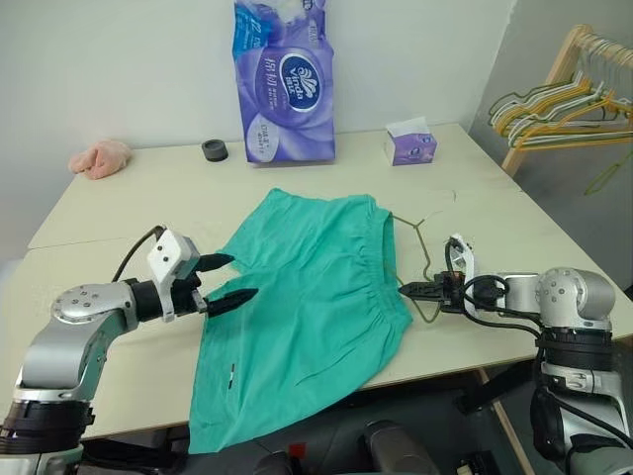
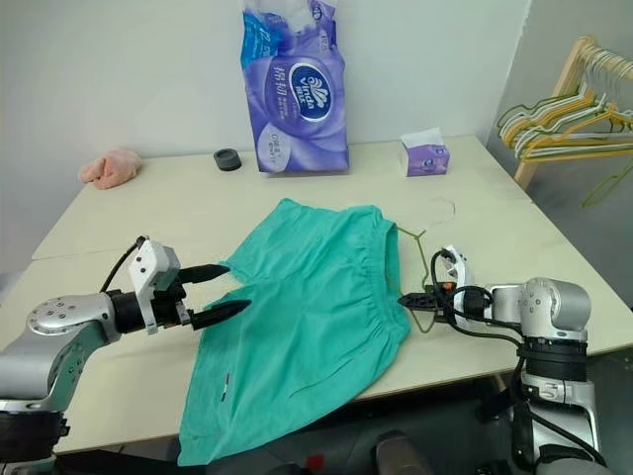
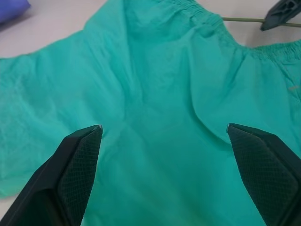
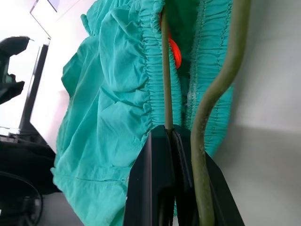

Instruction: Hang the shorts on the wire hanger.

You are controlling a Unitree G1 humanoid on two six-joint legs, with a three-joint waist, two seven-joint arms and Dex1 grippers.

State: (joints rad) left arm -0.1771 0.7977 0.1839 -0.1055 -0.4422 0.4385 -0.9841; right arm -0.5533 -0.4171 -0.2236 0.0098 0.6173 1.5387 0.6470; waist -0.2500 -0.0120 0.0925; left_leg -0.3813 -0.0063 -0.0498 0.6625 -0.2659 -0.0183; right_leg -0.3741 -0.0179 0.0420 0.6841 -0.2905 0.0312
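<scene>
The teal shorts (image 1: 307, 297) lie flat on the table, one leg hanging over the front edge. The wire hanger (image 1: 425, 252) lies at their waistband on the right; part of it is hidden by the cloth. My right gripper (image 1: 415, 290) is shut on the hanger's wire (image 4: 165, 70) just beside the gathered waistband (image 4: 141, 94). My left gripper (image 1: 232, 280) is open at the shorts' left edge, raised well above the table. Its two fingers (image 3: 80, 165) stand wide apart over the fabric (image 3: 160, 84) with nothing between them.
At the back of the table (image 1: 148, 198) stand a purple tissue pack (image 1: 284, 84), a small tissue box (image 1: 410, 146) and a black roll (image 1: 215, 150). A pink cloth lump (image 1: 101, 156) lies far left. A wooden rack with coloured hangers (image 1: 564, 104) stands at the right.
</scene>
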